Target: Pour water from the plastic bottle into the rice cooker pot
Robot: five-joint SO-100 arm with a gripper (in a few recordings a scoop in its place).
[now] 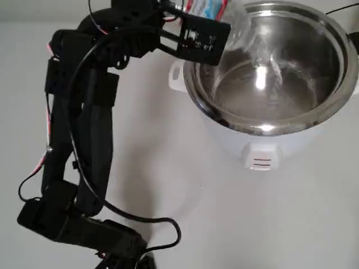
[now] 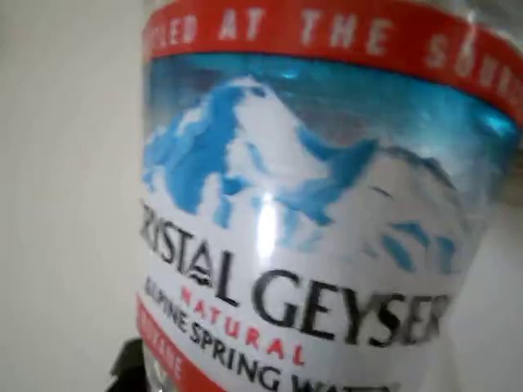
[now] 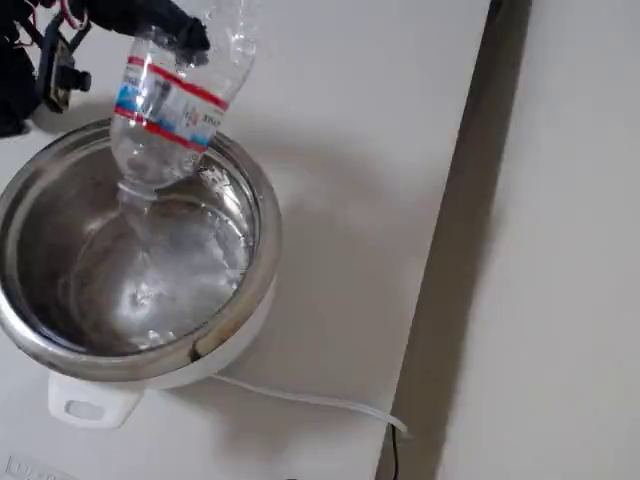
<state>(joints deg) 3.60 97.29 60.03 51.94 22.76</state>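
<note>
While the gripper (image 3: 165,30) clamps the plastic bottle (image 3: 165,105) around its lower body, the bottle hangs tipped well over with its mouth pointing down, just below and slightly ahead of the fingers, inside the rim of the rice cooker pot (image 3: 255,215). Water (image 3: 160,270) is streaming from the mouth and pooling in the steel bowl beneath the gripper (the surface looks rippled and bright in the fixed view). Up close in the wrist view, the label fills the frame, and the grip sits just past the labelled band, toward the base. Risks from here, as I judge them: thin ribbed plastic can buckle or slide in the jaws as it empties and lightens, and a slip would drop the bottle into the pot. Swinging back upright too fast could fling drops past the rim onto the white table (image 3: 350,150) beside the cooker, near its white cord (image 3: 310,400).
</note>
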